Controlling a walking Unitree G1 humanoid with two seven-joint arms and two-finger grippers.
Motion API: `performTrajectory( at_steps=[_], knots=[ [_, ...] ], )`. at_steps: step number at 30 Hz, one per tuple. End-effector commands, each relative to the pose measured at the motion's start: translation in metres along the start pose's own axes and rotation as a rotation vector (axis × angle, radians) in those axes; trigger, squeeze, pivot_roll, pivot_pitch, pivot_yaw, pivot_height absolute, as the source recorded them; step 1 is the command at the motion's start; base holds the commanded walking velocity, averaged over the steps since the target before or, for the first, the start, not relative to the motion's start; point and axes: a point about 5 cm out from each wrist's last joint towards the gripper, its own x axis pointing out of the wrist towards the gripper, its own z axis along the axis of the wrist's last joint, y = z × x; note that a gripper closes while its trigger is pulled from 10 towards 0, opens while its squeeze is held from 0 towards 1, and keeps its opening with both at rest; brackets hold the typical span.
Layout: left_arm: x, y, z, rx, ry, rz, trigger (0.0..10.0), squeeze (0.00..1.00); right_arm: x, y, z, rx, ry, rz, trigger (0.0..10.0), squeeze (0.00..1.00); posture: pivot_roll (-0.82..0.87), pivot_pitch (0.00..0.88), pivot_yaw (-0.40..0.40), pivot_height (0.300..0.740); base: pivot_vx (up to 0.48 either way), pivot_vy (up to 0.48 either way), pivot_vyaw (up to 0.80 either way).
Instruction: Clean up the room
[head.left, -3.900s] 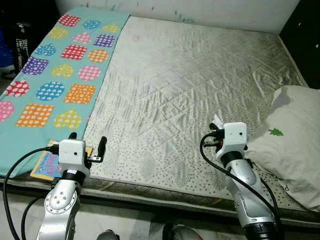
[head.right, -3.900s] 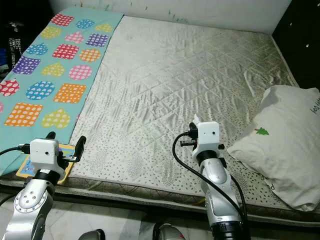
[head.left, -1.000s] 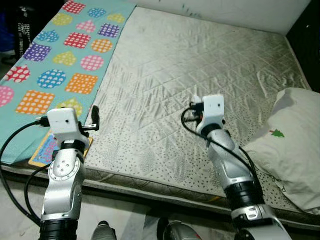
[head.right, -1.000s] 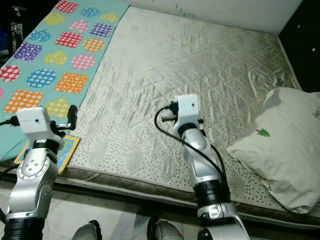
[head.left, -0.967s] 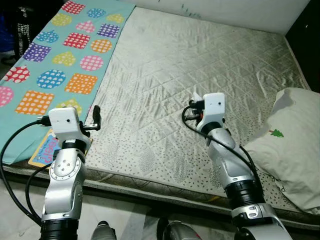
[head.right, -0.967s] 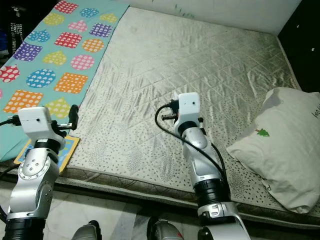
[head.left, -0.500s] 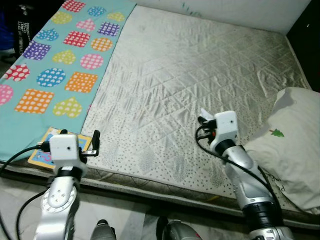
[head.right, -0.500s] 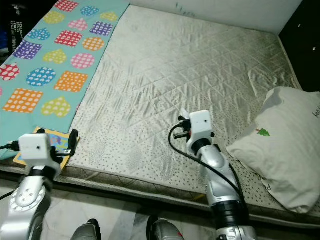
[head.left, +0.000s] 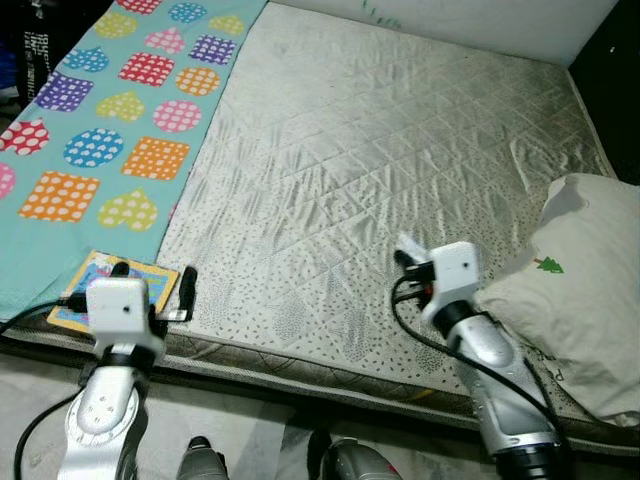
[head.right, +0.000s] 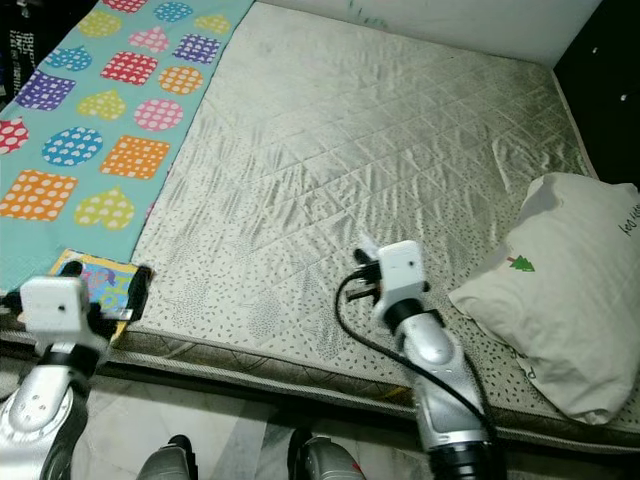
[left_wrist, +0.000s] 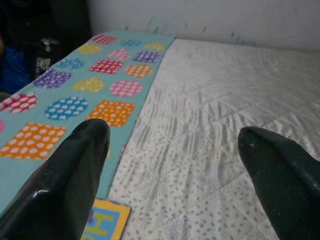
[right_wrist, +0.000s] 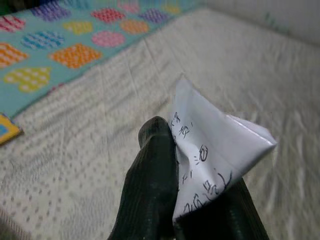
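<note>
We're standing at the foot of the mattress (head.left: 400, 150), both arms raised over its near edge.

Right gripper (right_wrist: 192, 210) — fingers clamped on a folded white paper (right_wrist: 215, 150) with handwriting on it. In the head views it sits above the speckled near strip of the mattress, just left of the white pillow (head.left: 590, 290), the paper (head.left: 408, 245) sticking out past the wrist camera housing. Gripper and pillow are apart, not touching.

Left gripper (left_wrist: 175, 165) — fingers spread wide, nothing between them. It hovers at the near left corner of the mattress, right beside a small colourful picture book (head.left: 85, 285) that lies flat at the near end of the teal sheet with hearts and squares (head.left: 90, 140). We can't tell from the head views whether the fingers touch the book; the left wrist view shows just a yellow-blue corner of it (left_wrist: 107, 222) below the left finger.

The teal sheet covers the left strip of the bed; the pillow lies at the right edge.
</note>
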Motion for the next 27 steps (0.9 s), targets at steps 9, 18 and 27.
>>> performTrajectory(
  at_steps=[9,18,27],
  knots=[
    [0.008,-0.007,-0.019,0.005,0.052,-0.063,10.0,0.00,0.004,0.004,-0.015,0.017,0.047,0.010,10.0,0.00,0.12,0.048,-0.008,0.740,0.000,0.000,0.00],
    [0.019,-0.006,-0.027,-0.009,0.055,-0.057,10.0,0.00,0.015,0.014,-0.012,0.091,-0.041,-0.112,10.0,0.00,0.12,0.000,0.033,0.740,0.000,0.000,0.00],
    [0.016,-0.004,-0.032,-0.045,0.055,-0.049,10.0,0.00,0.002,-0.015,-0.009,0.099,-0.079,-0.201,10.0,0.00,0.10,0.009,-0.022,0.740,0.000,0.000,0.00]
  ],
)
